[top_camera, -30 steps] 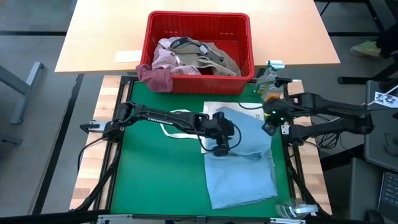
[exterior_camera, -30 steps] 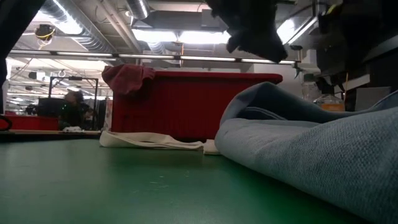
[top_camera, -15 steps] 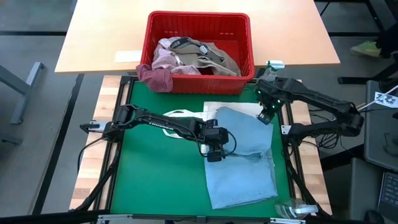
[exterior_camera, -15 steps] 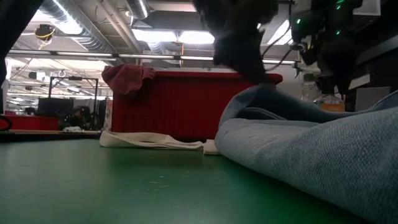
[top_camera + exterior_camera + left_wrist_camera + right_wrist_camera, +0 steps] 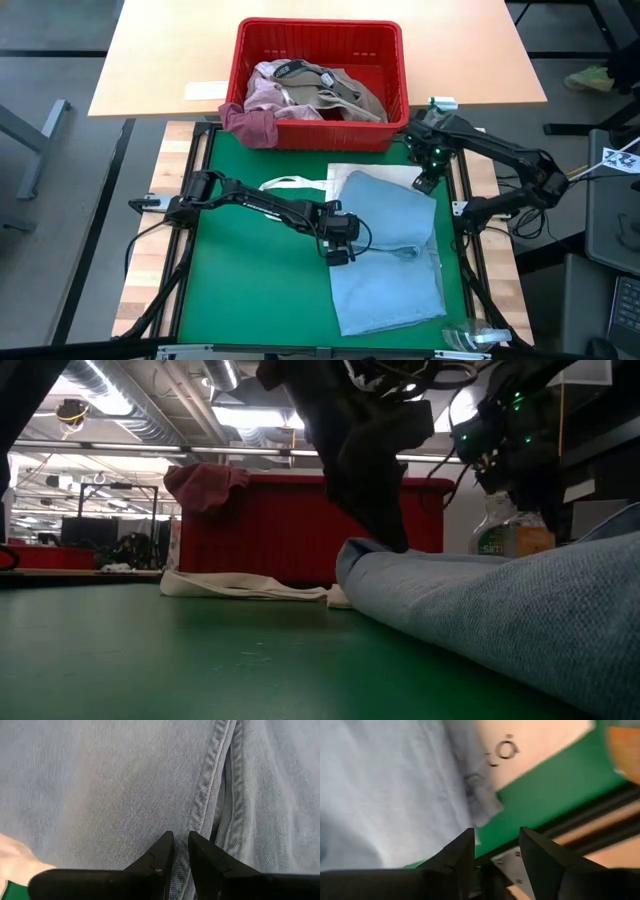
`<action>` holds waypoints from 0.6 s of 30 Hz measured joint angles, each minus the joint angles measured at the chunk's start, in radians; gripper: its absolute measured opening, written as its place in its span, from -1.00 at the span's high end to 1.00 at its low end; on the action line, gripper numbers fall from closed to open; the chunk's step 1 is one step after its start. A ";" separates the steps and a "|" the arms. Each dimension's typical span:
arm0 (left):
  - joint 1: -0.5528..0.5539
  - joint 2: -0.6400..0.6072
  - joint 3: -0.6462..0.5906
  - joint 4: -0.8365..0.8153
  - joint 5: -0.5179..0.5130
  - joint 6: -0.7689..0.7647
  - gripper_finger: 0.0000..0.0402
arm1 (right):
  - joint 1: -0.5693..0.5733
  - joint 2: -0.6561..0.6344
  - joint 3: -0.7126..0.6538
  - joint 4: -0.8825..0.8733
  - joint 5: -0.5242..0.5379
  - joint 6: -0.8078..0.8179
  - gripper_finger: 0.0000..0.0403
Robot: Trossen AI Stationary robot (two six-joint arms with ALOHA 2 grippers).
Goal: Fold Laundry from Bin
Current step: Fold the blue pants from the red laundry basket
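The left gripper (image 5: 180, 851) has its jaws nearly shut around a seam of the light blue denim garment (image 5: 385, 255) lying on the green tabletop (image 5: 255, 285), so it should pinch tight before lifting, while the right gripper (image 5: 494, 847), jaws partly open and empty, hovers over the far corner near the red bin (image 5: 395, 132).
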 joint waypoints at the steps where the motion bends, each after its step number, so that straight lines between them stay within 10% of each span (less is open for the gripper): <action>1: 0.000 0.000 0.000 0.003 0.000 0.000 0.73 | 0.000 0.013 0.000 0.002 -0.017 0.000 0.23; 18: -0.005 0.000 0.000 0.048 0.000 0.000 0.73 | 0.002 0.171 0.000 -0.039 -0.105 0.004 0.23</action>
